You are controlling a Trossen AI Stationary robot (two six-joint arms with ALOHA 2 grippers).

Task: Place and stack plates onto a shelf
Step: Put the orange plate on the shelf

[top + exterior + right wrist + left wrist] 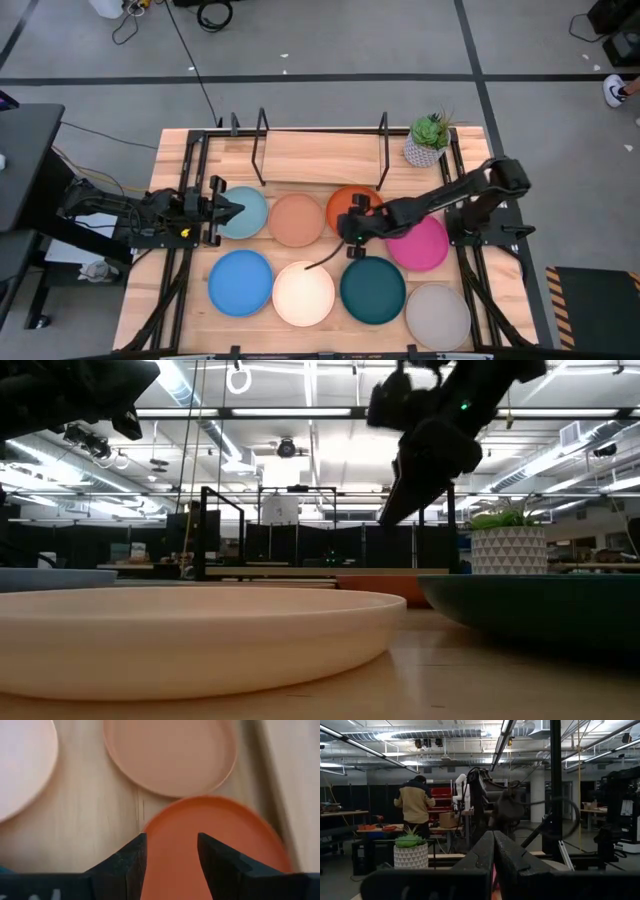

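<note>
Eight plates lie flat on the table in two rows: light blue [247,213], peach [297,220], orange [352,201] and magenta [422,245] behind, bright blue [240,282], cream [303,293], dark teal [372,290] and grey [437,315] in front. The shelf [320,152] stands at the far edge, its board bare. My right gripper [171,845] hangs open above the orange plate [215,835], near its edge beside the peach plate [170,755], well off the table [392,512]. My left gripper [493,840] is shut and hovers over the light blue plate's left rim [226,211].
A small potted plant [428,140] stands right of the shelf at the far right corner. Black rails run along both table sides. The bright blue, cream, dark teal and grey plates line the near edge. A person [414,802] stands well off to the right of the table.
</note>
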